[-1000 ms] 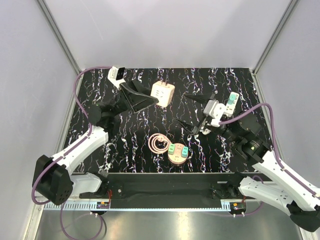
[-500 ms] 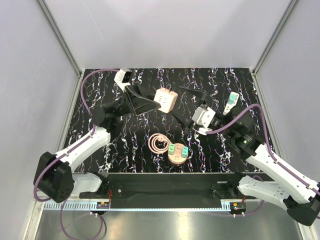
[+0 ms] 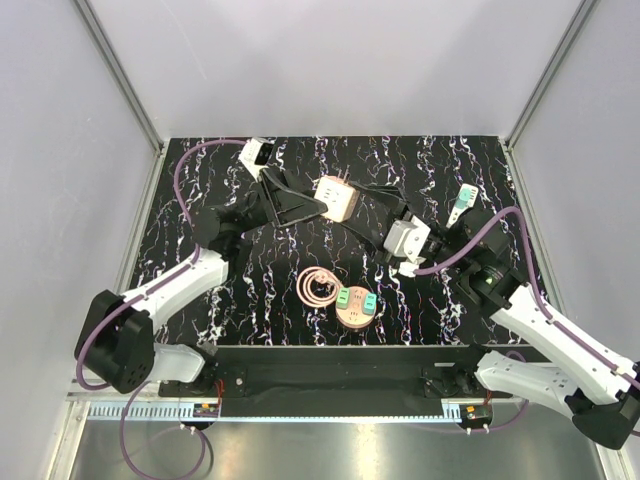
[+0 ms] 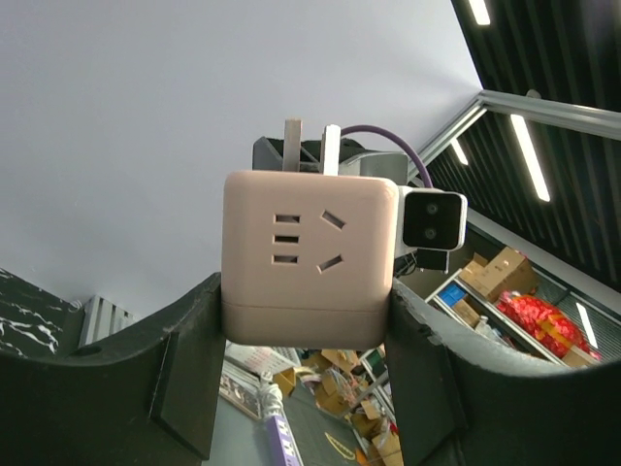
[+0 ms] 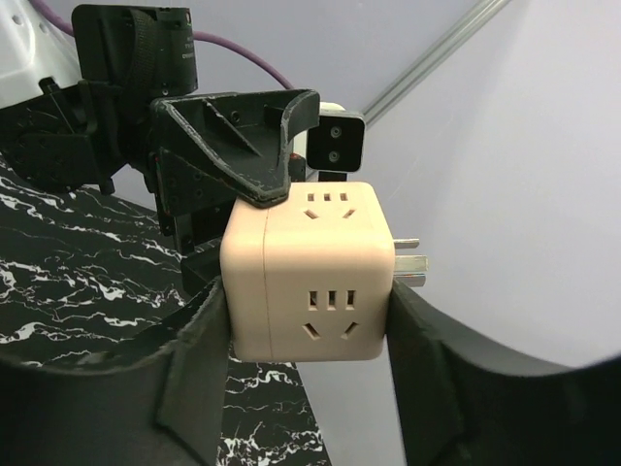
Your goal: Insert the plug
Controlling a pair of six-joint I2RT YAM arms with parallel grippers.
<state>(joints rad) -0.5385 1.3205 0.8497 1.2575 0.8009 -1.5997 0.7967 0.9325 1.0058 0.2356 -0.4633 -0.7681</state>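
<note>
From where I stand, the pink cube plug (image 3: 333,199) hangs in the air over the far middle of the desk (image 3: 250,262). It is well apart from the round socket base (image 3: 356,306) near the front edge, which I take to be its target. The left end effector (image 4: 304,301) is clamped on two opposite sides of the cube, whose metal prongs (image 4: 292,148) stick out bare. The right end effector (image 5: 309,325) has its fingers against the cube's flanks too, so both seem to grip it at once, which looks to me like a handover. The cube is not plugged in yet. One arm must let go, and the cube must be carried down, lined up and pressed home.
</note>
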